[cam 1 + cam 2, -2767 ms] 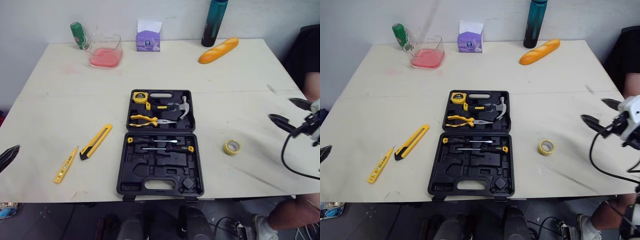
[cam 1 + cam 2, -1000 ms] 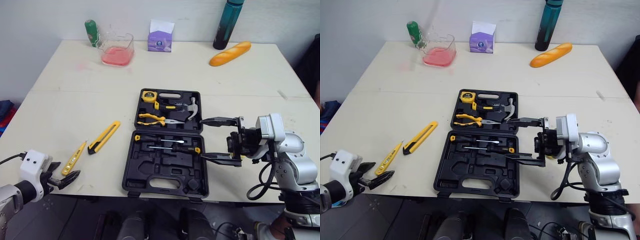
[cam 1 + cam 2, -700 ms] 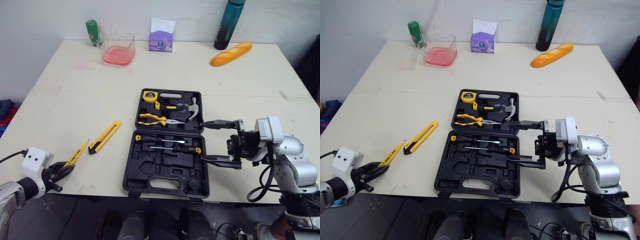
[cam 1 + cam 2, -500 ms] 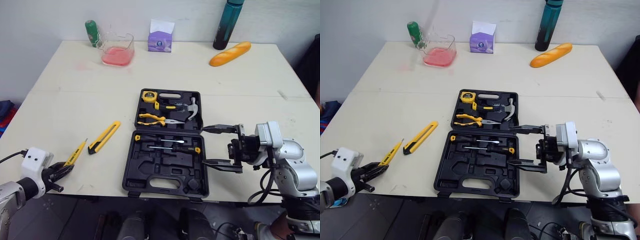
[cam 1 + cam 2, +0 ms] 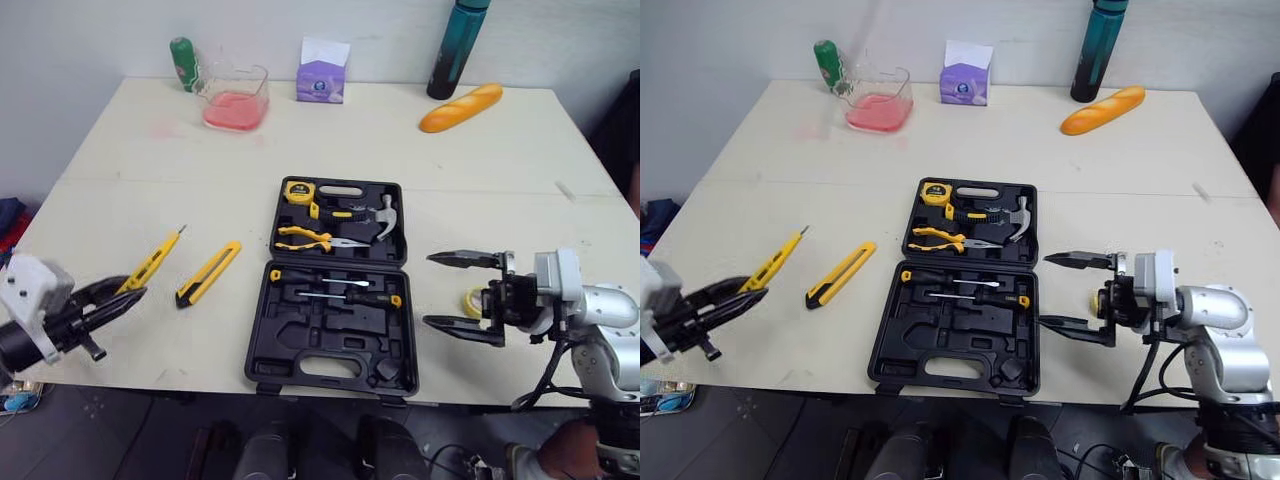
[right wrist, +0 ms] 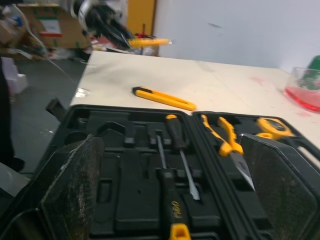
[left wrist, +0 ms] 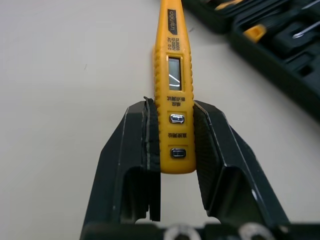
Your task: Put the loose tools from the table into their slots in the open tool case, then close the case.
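So, the left gripper [image 5: 133,292] has the yellow tester pen [image 5: 155,262] pinched, and the case [image 5: 300,340] is lying open mid-table.
Head camera first: the pen sticks out past the fingertips over the left part of the table [image 5: 500,150], and the knife [image 5: 208,273] lies flat near it, between pen and case. The right gripper [image 5: 428,290] hovers just off the case's right edge with its jaws spread wide, and the tape roll [image 5: 468,300] sits on the table right behind them. The far half of the case holds the tape measure [image 5: 297,192], hammer [image 5: 383,212] and pliers [image 5: 308,238], and the near half holds two screwdrivers [image 5: 345,297]. Left wrist camera: both fingers [image 7: 127,150] press on the pen's sides, with its little screen facing up. Right wrist camera: the fingers stand wide apart, looking across the open case toward the knife beyond it.
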You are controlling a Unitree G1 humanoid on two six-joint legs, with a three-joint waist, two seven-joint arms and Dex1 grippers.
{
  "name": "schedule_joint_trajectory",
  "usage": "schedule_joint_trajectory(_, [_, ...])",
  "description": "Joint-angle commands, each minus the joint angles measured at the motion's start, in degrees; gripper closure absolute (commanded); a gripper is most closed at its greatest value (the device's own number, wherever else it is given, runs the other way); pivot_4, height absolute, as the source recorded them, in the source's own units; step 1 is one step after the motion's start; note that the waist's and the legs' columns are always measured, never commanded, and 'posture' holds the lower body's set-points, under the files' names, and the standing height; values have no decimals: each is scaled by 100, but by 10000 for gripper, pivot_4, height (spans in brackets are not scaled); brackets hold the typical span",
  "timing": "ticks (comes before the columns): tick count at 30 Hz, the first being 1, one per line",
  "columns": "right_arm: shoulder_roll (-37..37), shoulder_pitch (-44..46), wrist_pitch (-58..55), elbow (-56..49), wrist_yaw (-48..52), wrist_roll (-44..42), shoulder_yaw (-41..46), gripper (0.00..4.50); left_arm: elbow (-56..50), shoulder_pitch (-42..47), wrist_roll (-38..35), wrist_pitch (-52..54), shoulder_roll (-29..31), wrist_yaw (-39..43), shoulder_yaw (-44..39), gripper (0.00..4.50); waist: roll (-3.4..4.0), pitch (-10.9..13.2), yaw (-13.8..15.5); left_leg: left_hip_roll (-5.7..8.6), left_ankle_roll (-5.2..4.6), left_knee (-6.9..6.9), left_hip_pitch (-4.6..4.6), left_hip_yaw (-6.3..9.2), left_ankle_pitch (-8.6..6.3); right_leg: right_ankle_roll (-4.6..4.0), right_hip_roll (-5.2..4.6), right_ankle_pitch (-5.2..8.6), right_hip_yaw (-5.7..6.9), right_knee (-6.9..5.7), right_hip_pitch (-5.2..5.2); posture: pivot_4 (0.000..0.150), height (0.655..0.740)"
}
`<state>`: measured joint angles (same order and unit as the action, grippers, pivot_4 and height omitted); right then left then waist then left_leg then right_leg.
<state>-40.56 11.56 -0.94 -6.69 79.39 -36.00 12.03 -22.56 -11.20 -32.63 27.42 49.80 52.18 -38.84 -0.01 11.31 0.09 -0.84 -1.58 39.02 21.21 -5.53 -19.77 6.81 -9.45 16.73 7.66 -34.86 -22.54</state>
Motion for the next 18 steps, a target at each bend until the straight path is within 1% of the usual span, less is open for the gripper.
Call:
schedule_joint_trajectory(1, [-192,-72,46,-160,-99,-22,300,0,-293,530,-240,30,305,266,583,39403,5,3,-6,0,0,-2,0,0,0,0,4,0,2,-2,0,1500,7400])
schedule_joint_trajectory(4, [-342,-205,-42,-271,-169,-43,433,0,-373,1521,-224,156,591,524,1663,39403,2,6,24,2,0,2,6,0,5,3,35,-2,9,-14,-1,1500,7400])
schedule_joint_trajectory(7, [-429,-359,-97,-381,-203,-84,534,0,-335,2092,-23,154,768,823,2466,39403,2,6,12,1,-2,2,2,-7,6,10,50,-8,0,-18,2,1500,7400])
schedule_joint_trajectory(11, [-468,-473,-91,-382,-210,-75,587,0,-238,2600,148,118,823,1023,3095,39403,2,7,-33,-13,0,1,3,-27,4,10,81,-8,-15,-4,-4,1500,7400])
schedule_joint_trajectory(15, [-475,-670,8,-253,-118,-14,664,0,-151,3547,599,368,760,1174,4153,39403,1,8,22,-18,4,6,4,-28,7,9,89,-7,-17,-8,-4,1500,7400])
schedule_joint_trajectory(18, [-472,-777,50,-235,-80,-19,697,0,-99,3938,880,676,784,1170,4612,39403,1,8,76,-11,-2,12,2,-32,10,14,88,-11,-30,-11,-2,1500,7400])
